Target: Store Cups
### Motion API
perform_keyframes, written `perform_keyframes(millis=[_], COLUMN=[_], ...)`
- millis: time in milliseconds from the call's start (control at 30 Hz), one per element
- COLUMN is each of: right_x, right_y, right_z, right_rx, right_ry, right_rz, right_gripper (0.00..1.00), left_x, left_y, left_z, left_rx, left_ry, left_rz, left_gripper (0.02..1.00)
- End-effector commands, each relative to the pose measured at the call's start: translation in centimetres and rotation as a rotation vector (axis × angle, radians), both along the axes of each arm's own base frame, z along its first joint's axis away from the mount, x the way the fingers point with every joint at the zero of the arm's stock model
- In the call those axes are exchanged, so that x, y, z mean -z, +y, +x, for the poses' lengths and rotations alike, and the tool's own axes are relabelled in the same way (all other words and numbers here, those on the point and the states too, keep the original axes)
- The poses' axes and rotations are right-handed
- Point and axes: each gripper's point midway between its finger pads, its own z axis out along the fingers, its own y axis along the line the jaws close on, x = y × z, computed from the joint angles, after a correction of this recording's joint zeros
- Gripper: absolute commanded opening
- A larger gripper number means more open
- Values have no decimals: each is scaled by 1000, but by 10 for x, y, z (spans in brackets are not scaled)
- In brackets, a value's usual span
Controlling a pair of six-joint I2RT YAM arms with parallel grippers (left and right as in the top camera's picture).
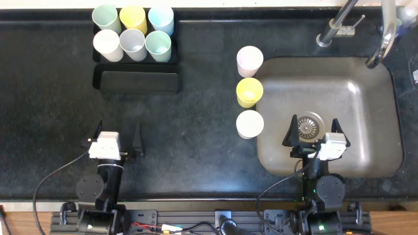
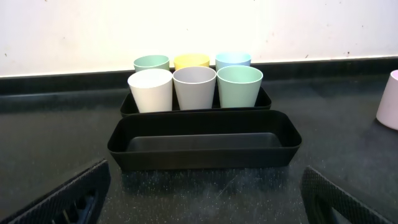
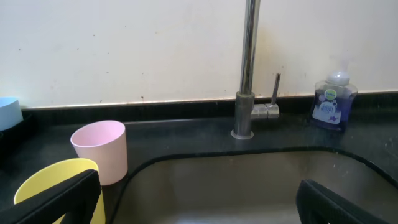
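Standing six cups (image 1: pixel 133 42) in one tray (image 1: pixel 175 53), three cups (image 1: pixel 249 91) beside the sink (image 1: pixel 353 85).

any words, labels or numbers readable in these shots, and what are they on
soap bottle label: it has print, but it is too small and blurred to read
stored cups, pink cup, yellow cup, white cup, front tray: no text seen

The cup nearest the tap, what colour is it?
Pale pink; the cup shows best in the right wrist view.
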Motion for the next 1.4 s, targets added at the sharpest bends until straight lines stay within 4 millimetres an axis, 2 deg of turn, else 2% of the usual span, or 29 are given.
perform_keyframes(millis=[33, 367, 433, 567, 600, 633, 667, 767, 833, 900, 933, 1000, 1067, 1100, 1167, 1267, 1400], right_x=[1, 1, 1, 2, 1, 1, 1, 1, 1, 1, 2, 1, 1, 2, 1, 1, 1], right_y=[-1, -1, -1, -1, -1, -1, -1, -1, -1, -1, -1, -1, -1, -1, -1, -1, -1], right_z=[0, 0, 0, 0, 0, 0, 0, 0, 0, 0, 0, 0, 0, 0, 0, 0, 0], right_rx=[3, 3, 3, 3, 3, 3, 3, 3, 3, 3, 3, 3, 3, 3, 3, 3, 3], right_ry=[-8, -9, -8, -8, -8, -8, -8, -8, -8, -8, -8, -8, -8, -8, -8, -8, -9], right_rz=[-2, -2, -2, -2, -2, -2, -2, -2, -2, -2, -2, -2, -2, -2, -2, -2, -2], right_gripper=[998, 998, 998, 996, 996, 996, 998, 998, 998, 998, 998, 998, 996, 998, 998, 998, 998], left_x=[0, -4, -16, -66, -82, -113, -131, -185, -205, -215, -215, -201, -177, -148, -115, -78, -46], left_y=[-3, -5, -11, -24, -29, -42, -53, -105, -137, -177, -196, -226, -242, -254, -273, -299, -318], left_z=[0, -1, 0, 13, 23, 49, 67, 122, 160, 193, 206, 233, 248, 251, 248, 239, 231], left_rx=[13, 29, 61, 129, 154, 220, 276, 537, 616, 654, 650, 531, 357, 220, 165, 162, 146], left_ry=[-2, -2, 1, 41, 60, 98, 117, 176, 252, 336, 379, 508, 629, 718, 808, 903, 968], left_rz=[-4, -7, -13, -17, -20, -29, -37, -78, -88, -75, -69, -109, -172, -206, -226, -233, -236], left_gripper=[998, 998, 998, 998, 998, 998, 998, 998, 998, 998, 998, 998, 996, 998, 998, 998, 998])
